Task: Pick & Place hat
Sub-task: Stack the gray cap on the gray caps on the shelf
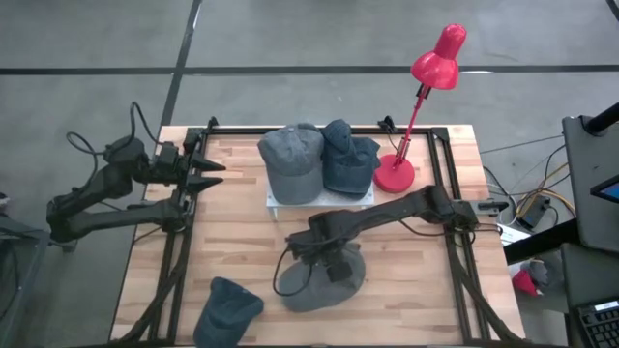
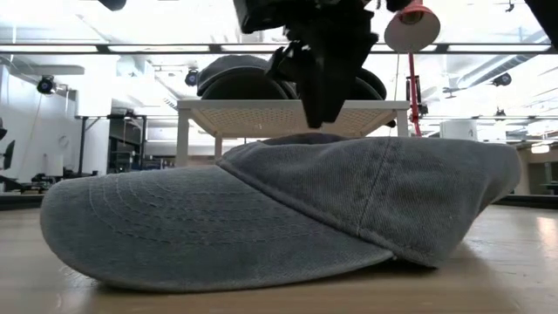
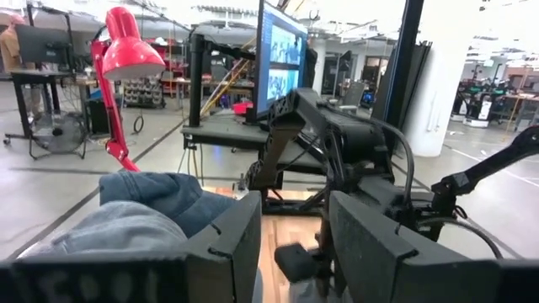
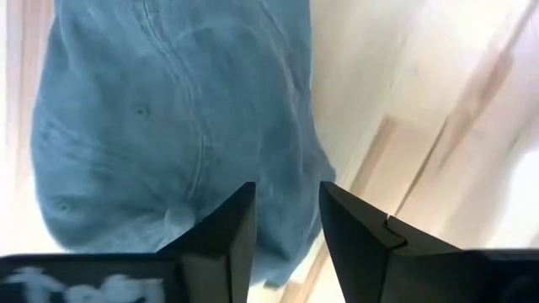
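A grey cap (image 1: 319, 280) lies on the wooden table near its front edge, resting on its brim and rim (image 2: 261, 218). My right gripper (image 1: 334, 259) points straight down just above the cap's crown (image 4: 168, 109). Its fingers (image 4: 232, 227) stand open with nothing between them, and their tips (image 2: 321, 118) hang a little clear of the cloth. My left gripper (image 1: 215, 174) waits at the table's far left, held level and open (image 3: 295, 210), holding nothing.
A white stand (image 1: 319, 201) at the back middle carries a grey cap (image 1: 293, 159) and a blue cap (image 1: 346, 155). A red desk lamp (image 1: 426, 97) stands right of it. Another blue cap (image 1: 227, 307) lies at the front left edge.
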### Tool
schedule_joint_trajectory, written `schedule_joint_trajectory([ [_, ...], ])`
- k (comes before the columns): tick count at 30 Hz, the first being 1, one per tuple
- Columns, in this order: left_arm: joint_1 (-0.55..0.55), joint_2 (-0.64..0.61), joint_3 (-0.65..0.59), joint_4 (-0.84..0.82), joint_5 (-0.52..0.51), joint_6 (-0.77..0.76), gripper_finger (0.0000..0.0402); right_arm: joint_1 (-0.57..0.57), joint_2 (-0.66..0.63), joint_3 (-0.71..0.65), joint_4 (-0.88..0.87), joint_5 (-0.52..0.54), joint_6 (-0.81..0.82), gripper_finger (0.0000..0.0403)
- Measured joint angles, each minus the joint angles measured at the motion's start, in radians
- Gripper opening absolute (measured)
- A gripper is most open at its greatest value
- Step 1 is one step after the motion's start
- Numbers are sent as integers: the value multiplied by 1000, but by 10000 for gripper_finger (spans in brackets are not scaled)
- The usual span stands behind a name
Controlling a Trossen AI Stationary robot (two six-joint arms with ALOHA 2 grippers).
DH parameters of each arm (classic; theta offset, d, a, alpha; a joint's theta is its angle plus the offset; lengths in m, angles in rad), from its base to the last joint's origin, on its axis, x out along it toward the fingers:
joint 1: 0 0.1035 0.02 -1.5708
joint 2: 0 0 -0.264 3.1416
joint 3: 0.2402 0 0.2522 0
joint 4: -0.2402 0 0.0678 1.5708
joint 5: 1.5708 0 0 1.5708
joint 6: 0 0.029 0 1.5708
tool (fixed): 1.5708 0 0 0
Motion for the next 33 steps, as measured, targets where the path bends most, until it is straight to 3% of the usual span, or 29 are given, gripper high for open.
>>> schedule_joint_trajectory([
  [9, -24, 67, 138, -179, -1, 50, 145, 22, -57, -3, -133, -1, 191, 106],
  [18, -144, 181, 209, -252, -33, 52, 145, 75, -111, -41, -184, -4, 328, 91],
  [26, -342, 289, 271, -254, -251, 53, 145, 88, -339, -287, -63, 26, 375, 69],
  [33, -591, 437, 398, -309, -579, 1, 145, 85, -653, -599, 198, 28, 467, 53],
])
